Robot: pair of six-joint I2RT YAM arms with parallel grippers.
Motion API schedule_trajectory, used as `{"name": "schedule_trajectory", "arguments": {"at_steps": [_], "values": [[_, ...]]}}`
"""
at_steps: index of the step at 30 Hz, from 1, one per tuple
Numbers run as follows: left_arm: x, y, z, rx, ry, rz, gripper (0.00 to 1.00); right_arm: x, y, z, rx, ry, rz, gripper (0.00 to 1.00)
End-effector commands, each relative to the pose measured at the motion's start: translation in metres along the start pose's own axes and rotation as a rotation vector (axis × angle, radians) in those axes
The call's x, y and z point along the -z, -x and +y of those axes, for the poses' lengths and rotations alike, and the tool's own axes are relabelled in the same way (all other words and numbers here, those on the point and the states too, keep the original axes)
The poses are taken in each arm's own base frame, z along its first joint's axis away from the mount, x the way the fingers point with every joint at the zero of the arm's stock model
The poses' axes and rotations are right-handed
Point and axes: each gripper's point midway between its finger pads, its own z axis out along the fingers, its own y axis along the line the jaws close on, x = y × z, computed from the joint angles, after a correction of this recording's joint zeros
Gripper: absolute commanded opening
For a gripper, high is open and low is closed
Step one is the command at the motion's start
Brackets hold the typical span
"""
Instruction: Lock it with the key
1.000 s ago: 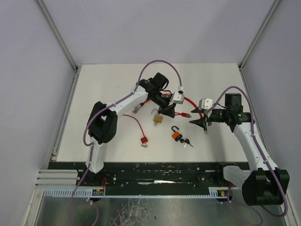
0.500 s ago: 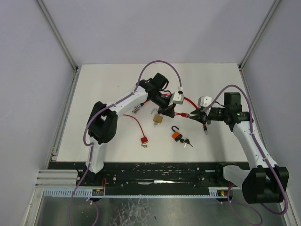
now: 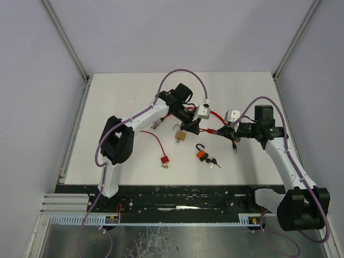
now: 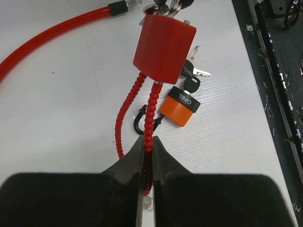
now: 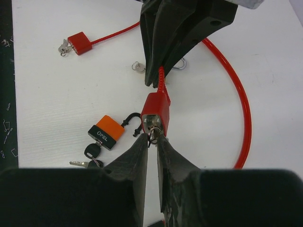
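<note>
From above, I'm watching the left gripper [image 3: 189, 127] and right gripper [image 3: 220, 130] meeting over the white table [image 3: 123, 97], with the red lock body [image 3: 207, 130] sitting between them.

On the left wrist camera, the fingers are clenching the coiled cable [image 4: 151, 106] just short of where it is entering the lock body. An orange padlock [image 4: 179, 108] is lying on the table beyond, shackle open.

On the right wrist camera, the key [image 5: 154, 134] is sitting in the lock body's keyhole, and the fingers are pinching it from both sides.
</note>
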Motion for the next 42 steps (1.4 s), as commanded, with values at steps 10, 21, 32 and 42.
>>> {"name": "schedule_trajectory", "arguments": {"at_steps": [10,21,32,42], "values": [[0.009,0.023,-0.002,-0.065,0.018,-0.048,0.0,-0.006,0.0,0.0,0.033,0.015,0.012,0.1],[0.006,0.015,0.005,-0.041,0.03,-0.03,0.0,0.011,0.002,0.005,0.232,-0.017,0.083,0.0],[0.001,0.005,0.015,-0.015,0.029,-0.01,0.0,0.018,0.005,0.003,0.256,-0.045,0.112,0.0],[0.004,0.003,0.022,-0.043,0.093,-0.003,0.0,0.025,0.018,-0.004,0.099,-0.059,0.022,0.0]]}}
